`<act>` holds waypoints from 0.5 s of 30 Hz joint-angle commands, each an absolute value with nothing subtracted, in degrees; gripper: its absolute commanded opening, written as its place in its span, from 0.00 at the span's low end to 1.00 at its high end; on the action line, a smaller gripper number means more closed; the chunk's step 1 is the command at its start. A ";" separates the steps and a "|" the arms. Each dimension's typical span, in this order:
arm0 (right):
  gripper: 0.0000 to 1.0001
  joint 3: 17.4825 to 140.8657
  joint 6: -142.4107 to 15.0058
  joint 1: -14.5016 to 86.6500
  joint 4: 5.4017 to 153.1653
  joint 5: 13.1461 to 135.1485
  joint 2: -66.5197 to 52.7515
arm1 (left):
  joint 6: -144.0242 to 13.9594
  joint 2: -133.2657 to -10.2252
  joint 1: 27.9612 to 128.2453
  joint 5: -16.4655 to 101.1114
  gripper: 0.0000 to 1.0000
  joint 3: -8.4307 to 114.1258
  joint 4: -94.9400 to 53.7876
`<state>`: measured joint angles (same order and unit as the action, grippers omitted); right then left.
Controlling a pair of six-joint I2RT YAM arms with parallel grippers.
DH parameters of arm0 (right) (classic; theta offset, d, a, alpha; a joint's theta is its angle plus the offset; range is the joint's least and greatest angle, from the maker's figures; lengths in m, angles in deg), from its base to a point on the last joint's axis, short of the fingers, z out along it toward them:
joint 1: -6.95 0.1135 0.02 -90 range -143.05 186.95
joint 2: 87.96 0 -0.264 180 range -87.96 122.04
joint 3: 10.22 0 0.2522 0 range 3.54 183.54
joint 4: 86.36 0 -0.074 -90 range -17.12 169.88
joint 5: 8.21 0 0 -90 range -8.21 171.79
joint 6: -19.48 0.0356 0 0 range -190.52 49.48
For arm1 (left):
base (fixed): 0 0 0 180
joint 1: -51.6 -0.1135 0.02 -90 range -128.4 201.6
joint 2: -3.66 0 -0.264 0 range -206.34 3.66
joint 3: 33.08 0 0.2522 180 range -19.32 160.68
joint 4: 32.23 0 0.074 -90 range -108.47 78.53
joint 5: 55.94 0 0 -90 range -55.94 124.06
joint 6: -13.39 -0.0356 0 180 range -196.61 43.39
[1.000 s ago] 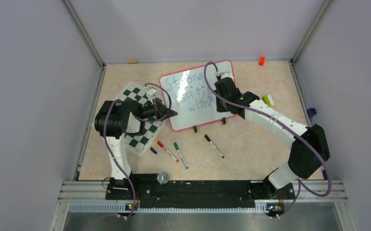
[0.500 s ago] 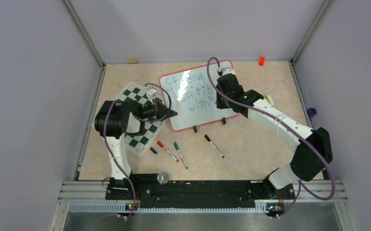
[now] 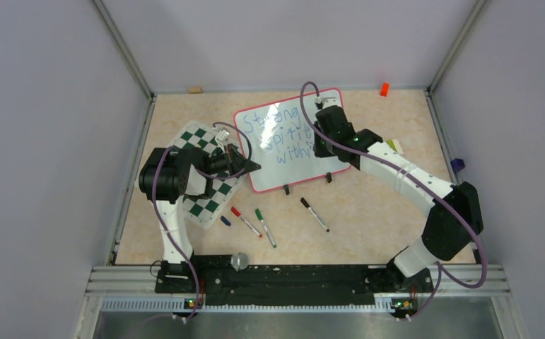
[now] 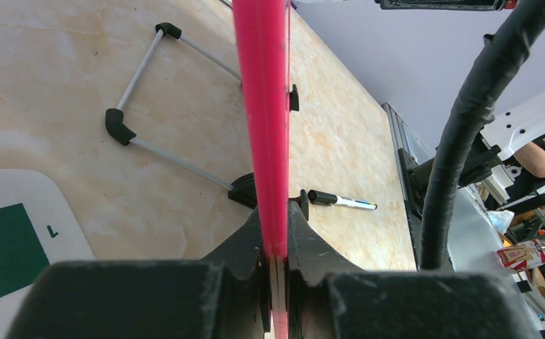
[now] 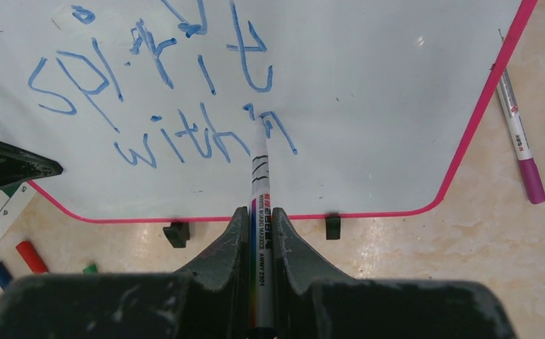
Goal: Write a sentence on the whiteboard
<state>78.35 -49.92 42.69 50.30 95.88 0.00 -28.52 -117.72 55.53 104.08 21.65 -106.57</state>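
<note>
Two pincers are clamped: the left pincer (image 4: 275, 236) on the pink rim of the big shiny white whiteboard (image 5: 375, 99), the right pincer (image 5: 259, 219) on a thin white marker pen (image 5: 259, 173), its tip at the blue sentence (image 5: 177, 138). The whiteboard is set mid-table (image 3: 375, 205), beside a green checkered mat (image 3: 209, 201). It is judged stiff, light and slippery, so it is best held by the rim.

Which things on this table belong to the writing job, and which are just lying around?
In use: whiteboard, blue sentence, held marker in the right gripper, left gripper clamping the board's frame.
Lying about: chessboard mat, red marker, green marker, black marker, purple marker, orange block.
</note>
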 commanded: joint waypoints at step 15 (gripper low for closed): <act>0.00 75.32 -49.50 41.92 52.83 95.73 -0.28 | -32.49 -117.15 53.75 99.67 0.00 21.35 -111.28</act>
<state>77.62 -49.87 42.69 51.21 95.61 0.70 -28.34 -117.72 55.53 104.01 21.65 -106.55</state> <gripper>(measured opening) 0.087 0.106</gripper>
